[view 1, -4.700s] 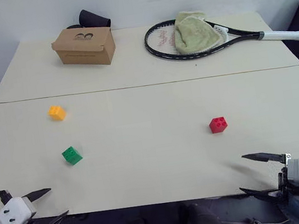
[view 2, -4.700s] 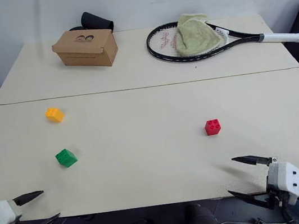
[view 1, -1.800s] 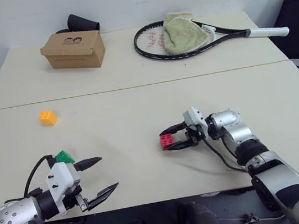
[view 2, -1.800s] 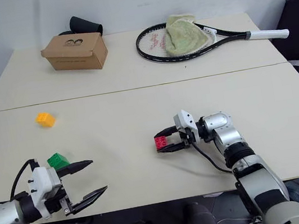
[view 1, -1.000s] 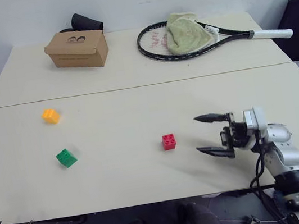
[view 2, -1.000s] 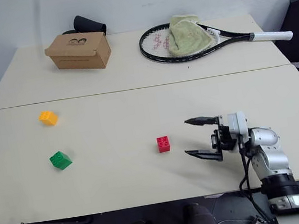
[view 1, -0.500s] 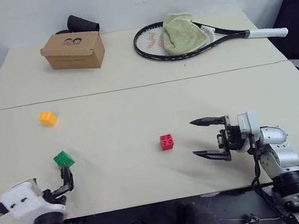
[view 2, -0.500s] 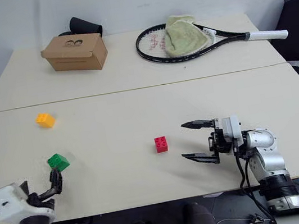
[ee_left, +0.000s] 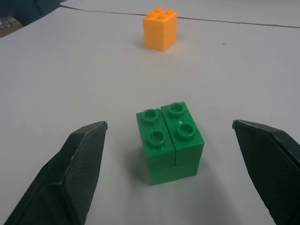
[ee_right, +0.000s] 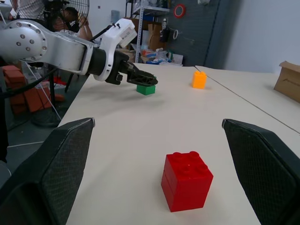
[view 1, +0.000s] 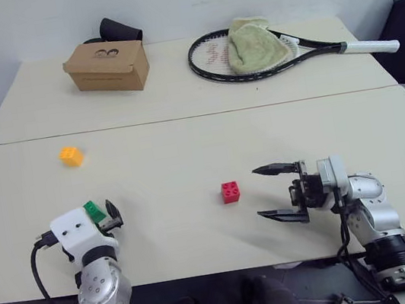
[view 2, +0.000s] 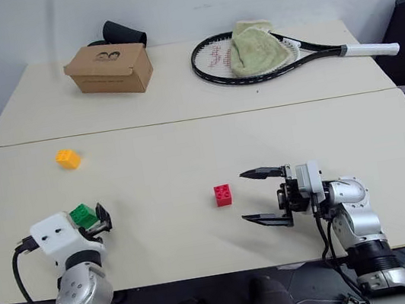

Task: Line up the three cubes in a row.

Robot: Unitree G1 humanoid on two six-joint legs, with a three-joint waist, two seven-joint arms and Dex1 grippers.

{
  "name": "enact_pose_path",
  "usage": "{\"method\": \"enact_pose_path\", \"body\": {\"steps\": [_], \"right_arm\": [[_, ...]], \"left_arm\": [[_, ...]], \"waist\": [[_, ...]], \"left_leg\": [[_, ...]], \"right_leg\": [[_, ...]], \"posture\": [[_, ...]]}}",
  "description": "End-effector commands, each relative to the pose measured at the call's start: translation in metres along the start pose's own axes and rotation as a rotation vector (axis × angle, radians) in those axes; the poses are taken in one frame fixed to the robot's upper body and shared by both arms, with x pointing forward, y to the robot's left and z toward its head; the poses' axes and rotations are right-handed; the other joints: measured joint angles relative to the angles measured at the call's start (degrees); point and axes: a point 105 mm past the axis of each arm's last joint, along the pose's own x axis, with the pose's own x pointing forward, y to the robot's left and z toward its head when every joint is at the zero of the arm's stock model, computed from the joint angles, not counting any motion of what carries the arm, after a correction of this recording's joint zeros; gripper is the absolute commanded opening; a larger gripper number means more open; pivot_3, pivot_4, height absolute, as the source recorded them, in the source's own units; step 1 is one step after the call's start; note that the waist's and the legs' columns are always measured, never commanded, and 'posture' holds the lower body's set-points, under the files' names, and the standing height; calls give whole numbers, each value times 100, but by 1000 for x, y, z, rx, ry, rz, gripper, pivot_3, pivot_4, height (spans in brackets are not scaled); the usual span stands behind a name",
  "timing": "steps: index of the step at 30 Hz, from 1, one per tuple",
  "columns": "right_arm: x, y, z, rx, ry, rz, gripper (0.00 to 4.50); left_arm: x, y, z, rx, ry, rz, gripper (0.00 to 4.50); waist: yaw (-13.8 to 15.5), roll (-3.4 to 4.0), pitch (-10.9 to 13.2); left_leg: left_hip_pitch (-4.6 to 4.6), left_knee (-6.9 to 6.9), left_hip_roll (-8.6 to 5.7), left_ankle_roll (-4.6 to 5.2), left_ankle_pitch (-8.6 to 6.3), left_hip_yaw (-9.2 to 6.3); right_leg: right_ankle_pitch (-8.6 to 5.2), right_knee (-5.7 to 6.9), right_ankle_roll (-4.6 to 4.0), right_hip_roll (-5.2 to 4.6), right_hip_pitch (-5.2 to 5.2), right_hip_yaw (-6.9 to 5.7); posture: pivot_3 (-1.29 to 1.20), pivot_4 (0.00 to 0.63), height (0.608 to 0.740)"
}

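Two spread fingers of the left gripper (ee_left: 171,173) flank the small green studded plastic cube (ee_left: 170,142) (jaws released), so centre, then close squarely on its flat sides.

table (view 1: 187,154): pale cream, plain
green cube (ee_left: 169,142): bright green
yellow-orange cube (view 1: 70,155): yellow-orange
red cube (view 1: 230,191): red
cardboard box (view 1: 106,64): brown
racket (view 1: 279,49): black frame, white handle, red mark on the strings
towel (view 1: 251,42): pale green
left gripper (ee_left: 178,173): black fingers with a fine cross-hatch
right gripper (ee_right: 159,178): black fingers, same cross-hatch
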Motion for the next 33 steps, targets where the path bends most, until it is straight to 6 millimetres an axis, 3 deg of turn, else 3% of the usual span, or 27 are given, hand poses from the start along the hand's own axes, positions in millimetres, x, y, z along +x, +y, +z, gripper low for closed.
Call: {"method": "enact_pose_path", "body": {"steps": [1, 11, 13, 16, 19, 24, 29, 33], "right_arm": [[4, 3, 6, -23, -25, 7, 4474], [2, 3, 0, -22, -4, -15, 4500], [1, 2, 0, -24, 0, -17, 4500], [-2, 0, 3, -37, 9, -30, 4500], [-11, -2, 7, -52, 30, -49, 4500], [-30, 2, 8, -57, 95, -88, 4500], [-41, 5, 15, -71, 127, -146, 4500], [-48, 14, 17, -65, 150, -172, 4500]], "left_arm": [[4, -2, 5, 37, -33, 2, 4500], [9, 2, 2, 26, -29, 14, 1483], [11, 1, 3, 1, -39, -10, 1465], [10, -13, 29, -43, -172, -283, 1465], [0, -13, 56, -1, -258, -619, 1465], [0, -13, 63, 162, -131, -1086, 1465], [-20, -49, 59, 331, -52, -1574, 1465], [-21, -68, 48, 428, -21, -1753, 1465]], "waist": [[10, 0, 0], [11, 0, 0], [10, 0, 0], [10, 0, 0], [-1, 0, 0], [15, 4, 1], [40, 4, 2], [13, 4, 2]], "left_leg": [[1, 0, 0, 0, 0, 0], [1, 0, 0, -1, 0, -1], [0, 0, 0, -1, 0, -1], [0, 0, 1, -2, 1, -1], [0, -1, 3, -6, 3, 1], [2, -1, 3, -24, 12, 1], [-2, 0, -6, -22, 15, -1], [0, -3, -5, -39, 22, 10]], "right_leg": [[0, 0, 0, 0, 0, 0], [0, 2, 0, -2, 0, -1], [0, 2, 0, -2, 0, -2], [0, 3, 0, 0, -1, -3], [-2, 7, -4, 1, -4, -4], [-7, 11, -12, 2, -7, -7], [-6, 11, -10, 5, -5, -9], [-6, 8, -8, 9, -7, -2]], "posture": [[0, 150, 740], [0, 150, 740], [0, 150, 740], [0, 150, 740], [0, 150, 740], [0, 150, 740], [0, 150, 740], [0, 150, 740]]}}
